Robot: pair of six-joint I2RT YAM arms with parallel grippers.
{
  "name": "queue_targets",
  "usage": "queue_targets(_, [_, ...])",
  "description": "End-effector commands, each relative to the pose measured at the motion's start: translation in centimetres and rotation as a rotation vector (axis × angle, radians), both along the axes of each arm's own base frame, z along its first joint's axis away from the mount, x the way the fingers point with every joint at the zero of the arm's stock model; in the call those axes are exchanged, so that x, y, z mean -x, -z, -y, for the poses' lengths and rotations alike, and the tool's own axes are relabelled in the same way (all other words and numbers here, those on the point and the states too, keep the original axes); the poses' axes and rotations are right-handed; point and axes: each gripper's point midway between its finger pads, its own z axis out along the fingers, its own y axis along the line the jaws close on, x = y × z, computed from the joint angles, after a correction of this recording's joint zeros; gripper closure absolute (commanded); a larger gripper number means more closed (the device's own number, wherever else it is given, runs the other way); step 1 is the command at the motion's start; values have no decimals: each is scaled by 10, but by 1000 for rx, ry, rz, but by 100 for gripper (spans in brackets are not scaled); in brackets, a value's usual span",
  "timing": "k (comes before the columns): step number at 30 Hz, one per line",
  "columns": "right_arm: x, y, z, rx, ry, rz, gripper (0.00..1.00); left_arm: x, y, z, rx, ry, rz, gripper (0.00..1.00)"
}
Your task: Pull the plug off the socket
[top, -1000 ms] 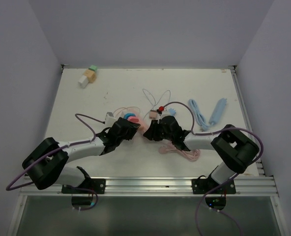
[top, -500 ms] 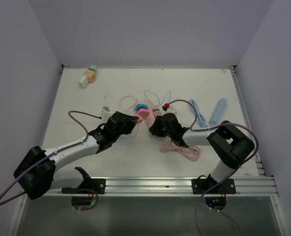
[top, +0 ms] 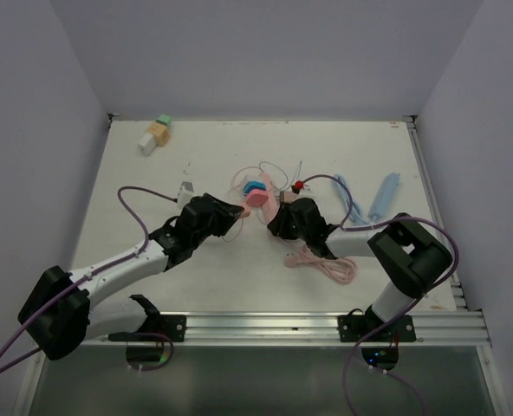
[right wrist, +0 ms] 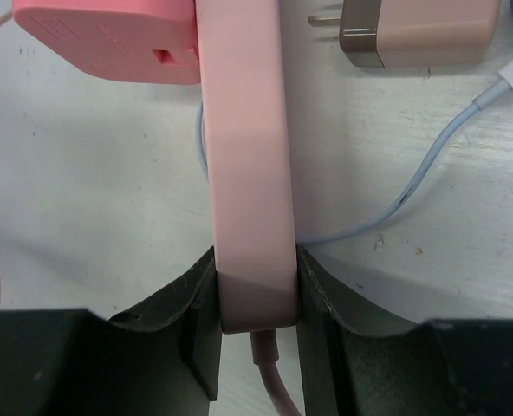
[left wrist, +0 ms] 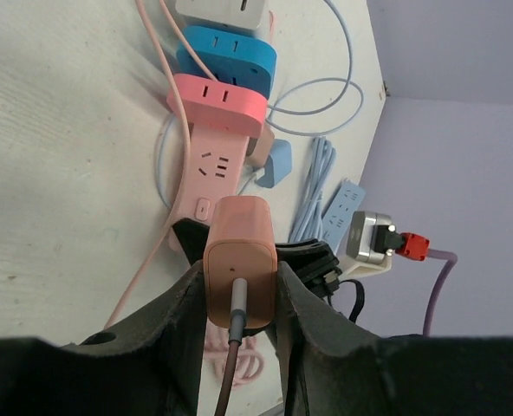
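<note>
1. The left gripper (left wrist: 239, 295) pinched the peach plug (left wrist: 237, 238) over the pink socket strip's (left wrist: 211, 169) near end;
2. The right gripper (right wrist: 252, 290) clamped that strip's end;
3. The prongs were hidden; whether the plug was fully out could not be told

**Clutter on a white tabletop**

At the far left corner of the table (top: 213, 147): a green block (top: 163, 122), a tan block (top: 157, 133) and a white block (top: 146, 142), touching in a row. At centre, a blue plug adapter (left wrist: 226, 59), with a white plug adapter (left wrist: 222, 10) just beyond it. To the right, a bundled light-blue cable (top: 349, 201) beside a light-blue power strip (top: 384, 194). Nearby, a small blue adapter (left wrist: 280, 163) and a tan charger (right wrist: 417, 33) with its prongs bare.
</note>
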Motion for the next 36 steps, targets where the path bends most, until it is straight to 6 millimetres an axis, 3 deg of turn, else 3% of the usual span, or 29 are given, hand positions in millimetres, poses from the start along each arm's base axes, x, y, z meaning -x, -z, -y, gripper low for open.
queue_targets(1, [15,20,26,99,-47,-49,100,2,1,-23,-126,62,62,100])
queue_targets(4, [17,4,20,72,-103,-2,100,-8,22,-67,-305,27,31,100])
queue_targets(5, [17,0,19,67,-115,11,100,-19,20,-85,-356,-19,43,100])
queue_targets(8, [17,-15,16,42,-147,72,100,-38,25,-110,-536,-16,42,100])
queue_targets(14, [21,-28,7,0,-217,124,100,-74,35,-112,-689,73,86,100])
queue_targets(16, [25,-32,2,-15,-255,136,100,-91,29,-109,-687,66,148,99])
queue_targets(22, [28,-33,-4,-24,-301,136,100,-124,34,-102,-721,140,171,82])
queue_targets(26, [28,-34,-5,-24,-315,138,100,-125,42,-98,-741,193,177,76])
queue_targets(28, [28,-35,-7,-26,-321,139,100,-122,43,-98,-763,218,186,64])
queue_targets(36, [32,-33,-13,-46,-357,126,100,-107,43,-107,-836,273,200,44])
